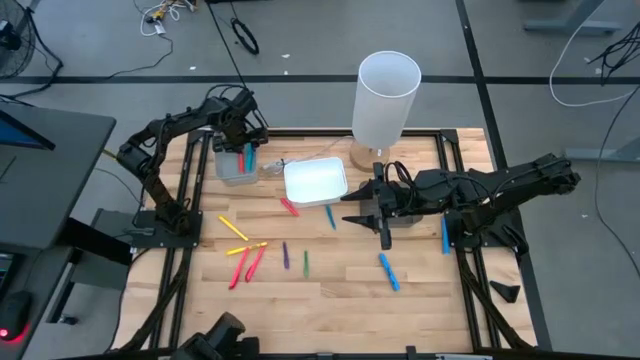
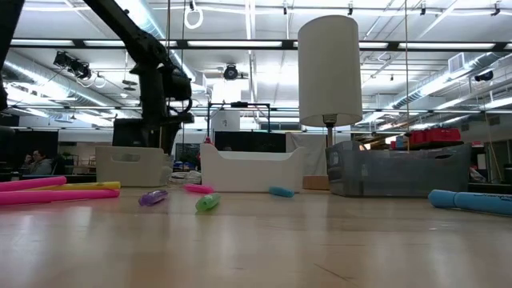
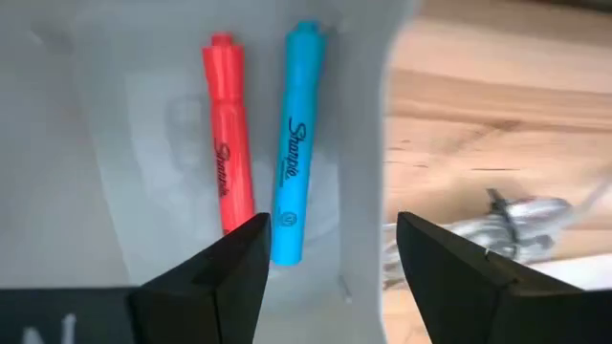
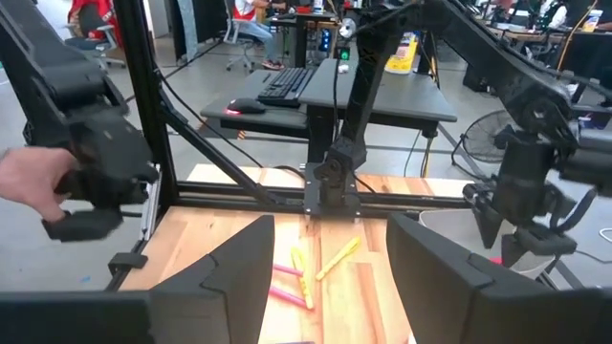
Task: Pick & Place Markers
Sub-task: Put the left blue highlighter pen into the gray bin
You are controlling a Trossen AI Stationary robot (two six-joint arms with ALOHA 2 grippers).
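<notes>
My left gripper [image 3: 330, 253] hangs open, pointing down over the grey tray [image 1: 237, 165] at the table's far left. A red marker [image 3: 227, 143] and a blue marker [image 3: 295, 143] lie side by side on that tray's floor; the fingers touch neither. My right gripper [image 1: 348, 207] is open and level at mid-table, pointing left, just right of the white tray [image 1: 315, 182]. Loose markers lie flat on the wood: yellow [image 1: 232, 228], pink [image 1: 238, 268], purple [image 1: 285, 255], green [image 1: 305, 262], teal [image 1: 331, 217], red [image 1: 289, 206], blue [image 1: 388, 271].
A tall white lamp [image 1: 385, 95] stands at the far edge behind the white tray. A dark grey bin [image 2: 396, 168] shows in the low view. Another blue marker [image 1: 444, 235] lies by the right arm's base. A person's hand [image 4: 24, 182] shows beyond the near edge.
</notes>
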